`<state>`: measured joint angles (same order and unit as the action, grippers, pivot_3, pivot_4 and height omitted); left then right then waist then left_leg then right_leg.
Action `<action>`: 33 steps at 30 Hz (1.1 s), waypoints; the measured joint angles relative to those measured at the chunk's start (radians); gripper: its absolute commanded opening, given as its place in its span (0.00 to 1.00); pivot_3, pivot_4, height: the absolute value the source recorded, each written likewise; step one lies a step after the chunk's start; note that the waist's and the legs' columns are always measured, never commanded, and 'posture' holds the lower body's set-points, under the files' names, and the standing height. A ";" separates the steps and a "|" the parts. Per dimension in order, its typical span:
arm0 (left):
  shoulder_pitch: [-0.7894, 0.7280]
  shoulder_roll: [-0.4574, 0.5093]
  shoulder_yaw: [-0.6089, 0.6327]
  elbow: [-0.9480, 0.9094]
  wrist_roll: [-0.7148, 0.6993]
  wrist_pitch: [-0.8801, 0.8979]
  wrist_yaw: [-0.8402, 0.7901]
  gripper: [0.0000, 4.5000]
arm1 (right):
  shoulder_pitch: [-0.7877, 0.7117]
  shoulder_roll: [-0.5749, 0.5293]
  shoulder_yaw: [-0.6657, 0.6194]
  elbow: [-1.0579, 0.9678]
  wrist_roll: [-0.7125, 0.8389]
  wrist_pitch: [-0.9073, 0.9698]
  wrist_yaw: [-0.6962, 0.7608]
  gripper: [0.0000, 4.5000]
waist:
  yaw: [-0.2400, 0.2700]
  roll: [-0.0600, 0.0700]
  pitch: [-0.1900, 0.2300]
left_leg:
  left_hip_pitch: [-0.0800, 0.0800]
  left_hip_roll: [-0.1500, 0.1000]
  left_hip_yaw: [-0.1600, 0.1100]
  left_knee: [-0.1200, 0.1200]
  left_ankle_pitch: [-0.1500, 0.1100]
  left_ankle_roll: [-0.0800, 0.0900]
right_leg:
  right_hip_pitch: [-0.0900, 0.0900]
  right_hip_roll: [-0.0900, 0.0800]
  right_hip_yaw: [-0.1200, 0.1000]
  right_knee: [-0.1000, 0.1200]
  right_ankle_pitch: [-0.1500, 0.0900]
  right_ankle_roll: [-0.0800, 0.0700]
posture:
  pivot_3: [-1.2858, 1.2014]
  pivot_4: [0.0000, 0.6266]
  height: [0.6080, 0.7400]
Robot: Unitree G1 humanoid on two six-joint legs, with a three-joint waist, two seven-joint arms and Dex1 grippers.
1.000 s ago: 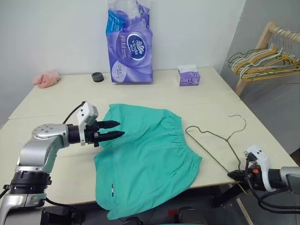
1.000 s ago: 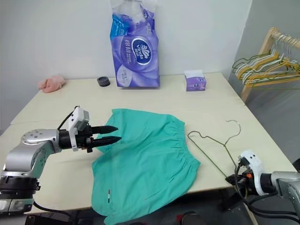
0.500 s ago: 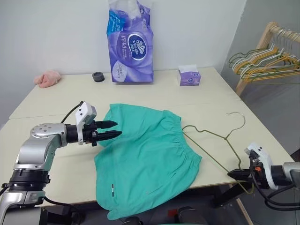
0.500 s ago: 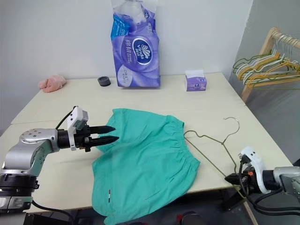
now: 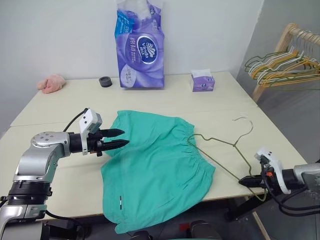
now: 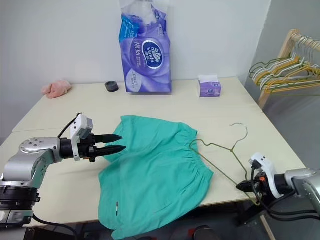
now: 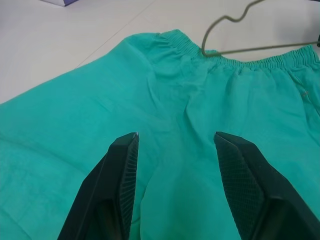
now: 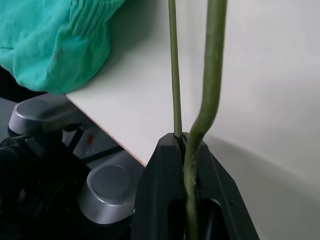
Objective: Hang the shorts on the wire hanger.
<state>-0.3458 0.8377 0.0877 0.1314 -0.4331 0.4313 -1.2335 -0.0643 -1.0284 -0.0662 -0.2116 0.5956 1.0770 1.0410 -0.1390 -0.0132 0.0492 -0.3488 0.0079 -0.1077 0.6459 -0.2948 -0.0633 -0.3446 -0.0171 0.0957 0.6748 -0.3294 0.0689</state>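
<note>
The teal-green shorts [image 5: 155, 167] lie spread on the table, one leg hanging over the front edge. My left gripper [image 5: 125, 137] hovers open just over their left edge, with nothing between the fingers [image 7: 122, 170]. The thin olive wire hanger [image 5: 220, 152] lies to the right of the shorts, with one corner at the gathered waistband [image 7: 220, 55]. At the table's front right edge my right gripper [image 5: 244, 181] is shut on the hanger's lower wire [image 8: 212, 75].
At the back of the table [image 5: 60, 175] stand a purple tissue-roll pack [image 5: 138, 47], a small purple box [image 5: 202, 81], a black ring [image 5: 104, 82] and a pink cloth [image 5: 50, 83]. A wooden rack with bunched hangers [image 5: 282, 62] stands off to the right.
My right gripper has moved forward and left with the hanger, sliding it toward the shorts until its corner meets the waistband. The left gripper has stayed put.
</note>
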 measured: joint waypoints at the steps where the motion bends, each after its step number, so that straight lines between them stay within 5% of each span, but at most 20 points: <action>1: 0.003 0.000 0.000 -0.003 -0.002 0.002 -0.001 0.56 | -0.002 0.000 -0.005 0.005 0.002 0.003 -0.002 0.00 | 0.000 0.000 0.000 | 0.000 0.000 0.000 0.000 0.000 0.000 | 0.000 0.000 0.000 0.000 0.000 0.000 | 0.46 0.00 1.00; 22: 0.024 -0.016 -0.014 -0.018 -0.005 0.017 -0.005 0.56 | 0.035 0.033 0.020 -0.038 0.073 0.091 -0.037 0.00 | 0.000 0.000 0.000 | 0.000 0.000 0.000 0.000 0.000 0.000 | 0.000 0.000 0.000 0.000 0.000 0.000 | 0.46 0.00 1.00; 33: 0.007 -0.036 -0.019 -0.016 -0.002 0.011 -0.002 0.56 | -0.306 0.158 0.251 0.204 0.018 0.182 -0.057 0.00 | -0.001 0.000 0.000 | -0.001 0.000 0.000 0.000 0.000 0.000 | -0.002 0.000 0.000 0.001 0.002 -0.004 | 0.47 0.00 1.00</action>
<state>-0.3391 0.8022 0.0688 0.1149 -0.4351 0.4422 -1.2360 -0.3700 -0.8707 0.1851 -0.0071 0.6135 1.2585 0.9840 -0.1403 -0.0128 0.0496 -0.3502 0.0080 -0.1082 0.6459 -0.2947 -0.0633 -0.3471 -0.0171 0.0960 0.6754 -0.3270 0.0647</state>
